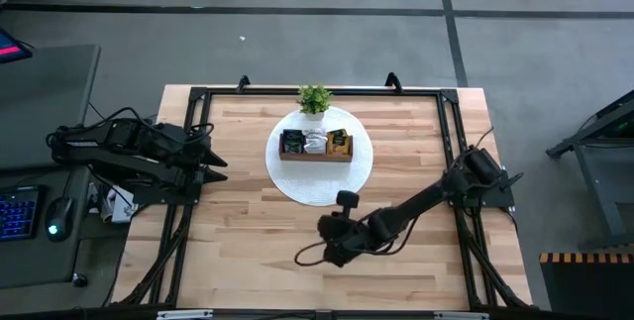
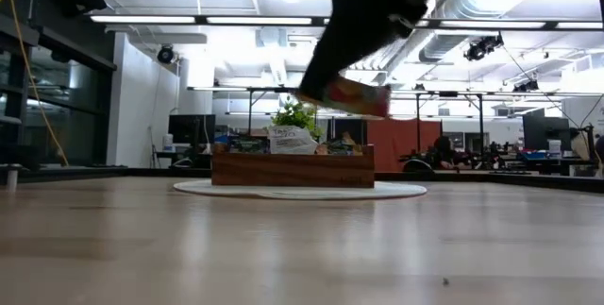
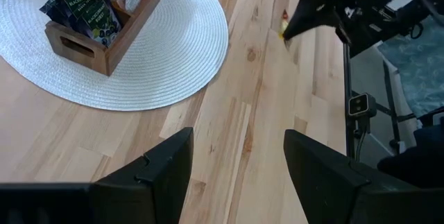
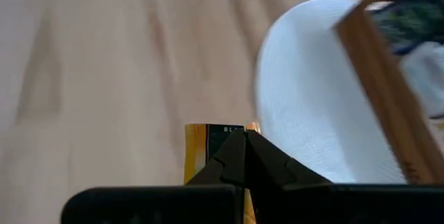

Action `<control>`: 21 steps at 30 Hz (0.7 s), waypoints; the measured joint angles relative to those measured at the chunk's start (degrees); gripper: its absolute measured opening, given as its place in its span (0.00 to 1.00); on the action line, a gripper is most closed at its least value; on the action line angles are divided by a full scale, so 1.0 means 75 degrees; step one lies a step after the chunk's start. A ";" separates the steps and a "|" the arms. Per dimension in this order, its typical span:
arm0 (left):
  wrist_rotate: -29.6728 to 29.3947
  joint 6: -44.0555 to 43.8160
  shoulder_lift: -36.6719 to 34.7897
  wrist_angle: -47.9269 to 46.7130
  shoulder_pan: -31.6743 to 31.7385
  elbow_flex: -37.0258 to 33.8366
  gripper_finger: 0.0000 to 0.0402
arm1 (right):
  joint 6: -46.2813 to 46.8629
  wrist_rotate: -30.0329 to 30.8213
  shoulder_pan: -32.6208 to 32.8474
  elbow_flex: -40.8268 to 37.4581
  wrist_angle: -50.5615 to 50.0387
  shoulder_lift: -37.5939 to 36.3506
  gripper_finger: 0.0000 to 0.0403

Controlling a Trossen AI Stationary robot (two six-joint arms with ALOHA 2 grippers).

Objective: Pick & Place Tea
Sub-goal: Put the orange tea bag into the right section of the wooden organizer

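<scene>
An orange tea sachet [image 4: 200,149] is in my right gripper [image 4: 243,144], which is shut on it above the bare table, on the near side of the round white mat [image 1: 319,176]. In the low view the sachet [image 2: 359,98] hangs high above the table under the blurred dark gripper [image 2: 351,78]. On the mat stands the wooden tray [image 1: 315,156], with dark, white and orange sachets [image 1: 315,142] standing in its compartments. My left gripper [image 3: 236,165] waits open at the table's left edge, with nothing between its fingers. My right gripper pinches the orange sachet between its two shut fingers, at the end [image 4: 208,141] nearest the gripper. The fingers slant down toward the table. The sachet sticks out past the fingertips, tilted and lifted clear of the table [image 2: 373,105].
A small green potted plant [image 1: 314,99] stands at the mat's far edge, behind the tray. Bare wood [image 1: 248,231] lies left of and nearer than the mat. A black frame [image 1: 198,122] runs along the table's edges.
</scene>
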 joint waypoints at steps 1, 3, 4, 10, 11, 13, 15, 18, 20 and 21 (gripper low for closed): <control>0.0001 -0.0002 -0.0002 0.0000 -0.0001 0.0000 0.55 | 0.0194 0.0158 -0.0022 0.0000 0.0013 -0.0053 0.00; -0.0001 0.0001 -0.0003 -0.0003 -0.0002 0.0000 0.55 | 0.0601 0.0543 -0.0068 0.0001 0.0068 -0.0153 0.00; 0.0001 0.0001 -0.0003 0.0003 0.0000 0.0000 0.55 | 0.0776 0.0748 -0.0098 0.0009 0.0108 -0.0193 0.00; -0.0001 -0.0002 0.0000 0.0000 -0.0002 0.0000 0.55 | 0.1526 0.1757 -0.0247 0.0009 0.0419 -0.0209 0.00; -0.0001 0.0001 -0.0003 0.0000 0.0001 0.0000 0.55 | 0.1641 0.1896 -0.0274 0.0009 0.0426 -0.0207 0.00; 0.0000 0.0001 -0.0003 0.0000 -0.0001 0.0000 0.55 | 0.1924 0.2221 -0.0327 0.0009 0.0419 -0.0207 0.00; 0.0001 0.0000 0.0000 0.0000 -0.0001 0.0000 0.55 | 0.2254 0.2556 -0.0388 0.0007 0.0403 -0.0208 0.00; -0.0001 0.0000 -0.0003 0.0000 0.0000 0.0000 0.55 | 0.2755 0.2918 -0.0469 -0.0277 0.0710 -0.0231 0.00; 0.0000 0.0001 -0.0003 -0.0003 0.0001 0.0000 0.55 | 0.2972 0.3041 -0.0528 -0.0683 0.1149 -0.0306 0.00; -0.0001 0.0001 -0.0003 0.0001 -0.0001 0.0000 0.55 | 0.3012 0.3133 -0.0561 -0.0889 0.1394 -0.0366 0.00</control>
